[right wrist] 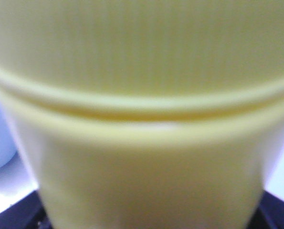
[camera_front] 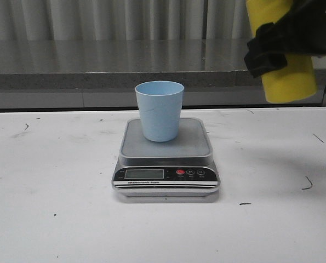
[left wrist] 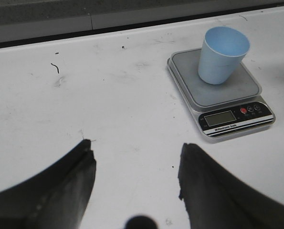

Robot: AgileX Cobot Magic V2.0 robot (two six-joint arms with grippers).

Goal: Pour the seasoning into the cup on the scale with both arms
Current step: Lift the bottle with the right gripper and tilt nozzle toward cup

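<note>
The light blue cup stands upright on the grey platform of the silver scale in the middle of the table. My right gripper is shut on the yellow seasoning bottle and holds it in the air, high and to the right of the cup; its nozzle is out of view. The bottle fills the right wrist view, hiding most of the fingers. My left gripper is open and empty over bare table, near and left of the scale and the cup.
A grey ledge and pale curtain run along the back of the white table. The table top has small dark scuff marks.
</note>
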